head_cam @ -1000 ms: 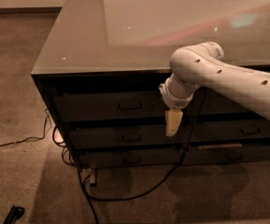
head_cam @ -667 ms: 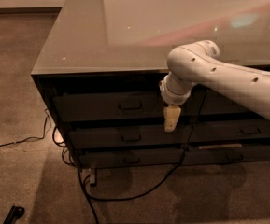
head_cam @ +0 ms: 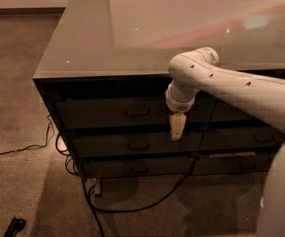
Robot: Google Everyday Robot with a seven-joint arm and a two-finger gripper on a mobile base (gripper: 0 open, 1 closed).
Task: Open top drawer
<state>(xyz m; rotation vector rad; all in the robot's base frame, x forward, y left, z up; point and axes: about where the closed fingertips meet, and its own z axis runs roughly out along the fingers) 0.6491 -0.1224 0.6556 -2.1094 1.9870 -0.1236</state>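
Observation:
The top drawer (head_cam: 97, 113) is the uppermost dark front in the left column of a cabinet, just under the countertop. It looks closed, with its small metal loop handle (head_cam: 138, 112) at its centre. My gripper (head_cam: 176, 127) hangs from the white arm (head_cam: 231, 88), pointing down in front of the drawer fronts. It is to the right of the handle and slightly lower, near the drawer's right end. It holds nothing that I can see.
A glossy grey countertop (head_cam: 132, 38) tops the cabinet. Two shallower dark drawers (head_cam: 132, 145) sit below, and more drawers (head_cam: 260, 138) are to the right. Black cables (head_cam: 132, 209) trail over the floor in front. A small black object (head_cam: 15, 226) lies at bottom left.
My gripper has shifted slightly left, closer to the top drawer's handle. The drawer has not moved.

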